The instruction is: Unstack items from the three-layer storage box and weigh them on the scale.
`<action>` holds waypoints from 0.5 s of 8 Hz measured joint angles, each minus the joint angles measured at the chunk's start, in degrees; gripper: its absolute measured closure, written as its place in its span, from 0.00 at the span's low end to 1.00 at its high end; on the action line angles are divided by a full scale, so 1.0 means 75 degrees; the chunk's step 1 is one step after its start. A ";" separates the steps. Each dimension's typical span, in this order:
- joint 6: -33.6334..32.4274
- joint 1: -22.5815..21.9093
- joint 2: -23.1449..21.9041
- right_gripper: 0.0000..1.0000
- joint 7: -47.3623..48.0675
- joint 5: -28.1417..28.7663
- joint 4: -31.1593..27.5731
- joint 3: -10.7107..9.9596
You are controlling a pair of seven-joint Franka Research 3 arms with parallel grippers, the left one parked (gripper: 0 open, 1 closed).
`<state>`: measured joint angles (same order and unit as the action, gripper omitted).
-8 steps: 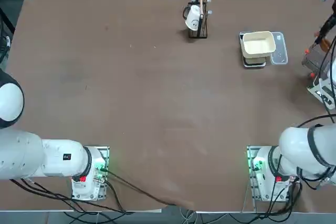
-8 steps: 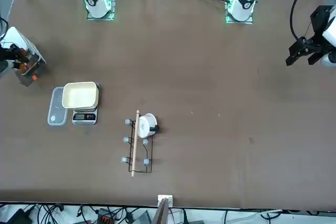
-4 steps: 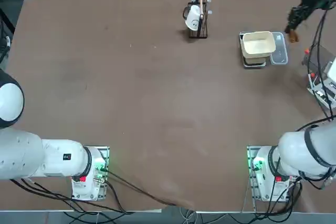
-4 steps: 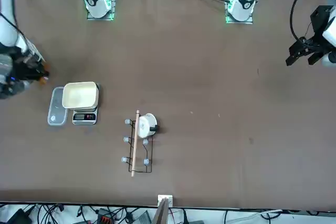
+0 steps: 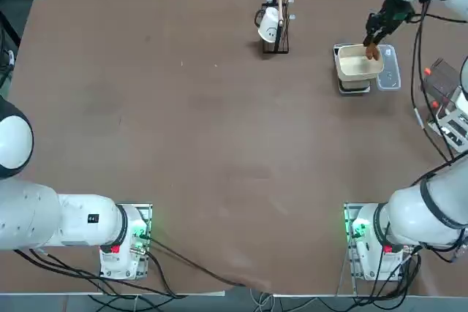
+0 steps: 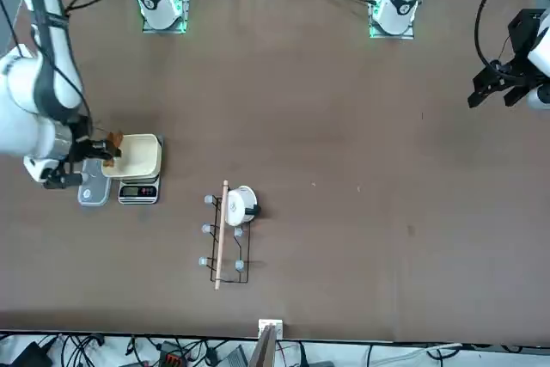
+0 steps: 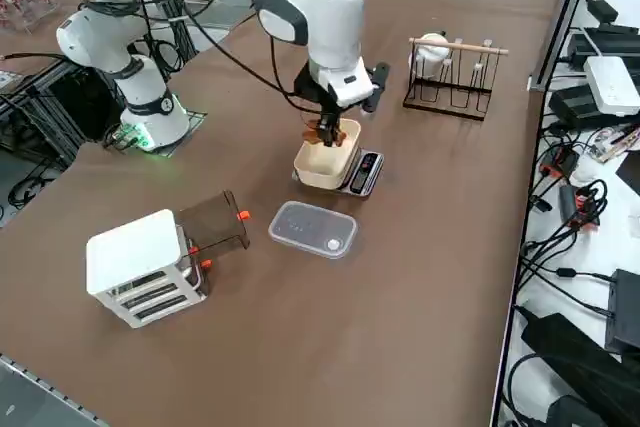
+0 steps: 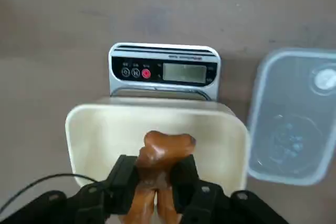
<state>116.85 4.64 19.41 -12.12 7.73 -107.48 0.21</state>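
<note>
Top view: a brown table (image 5: 219,144) is seen with cables along its far edge; a black wire rack (image 5: 276,23) stands beside the scale (image 5: 355,87). A reddish-brown roll (image 8: 160,153) is clamped in the right gripper (image 8: 156,190), held just above the cream bowl (image 8: 94,135); the storage box (image 7: 145,265) stands well apart, one drawer pulled out.

Top view, clock from table centre. Scale (image 5: 354,86) at 2 o'clock, bowl (image 5: 358,62) on it. Clear panel (image 5: 390,69) flat on table, touching scale's 3 o'clock side. Right gripper (image 5: 372,48) with item (image 8: 160,153) over bowl's 2 o'clock corner. Storage box (image 7: 145,265) at 3 o'clock, table's right edge, drawer (image 7: 212,221) pulled out toward panel. Wire rack (image 5: 276,23) at 12 o'clock, cup (image 5: 269,25) hung on it.
</note>
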 joint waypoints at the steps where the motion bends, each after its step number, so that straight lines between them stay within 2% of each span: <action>1: 0.0116 -0.0064 0.0021 0.54 0.0041 0.0000 -0.0147 -0.0001; 3: 0.0089 -0.0055 0.0006 0.15 0.0042 0.0000 -0.0203 -0.0069; 4: -0.0004 -0.0047 -0.0048 0.02 0.0012 -0.0004 -0.0198 -0.0121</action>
<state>116.82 4.28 19.05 -12.03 7.70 -108.96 -0.70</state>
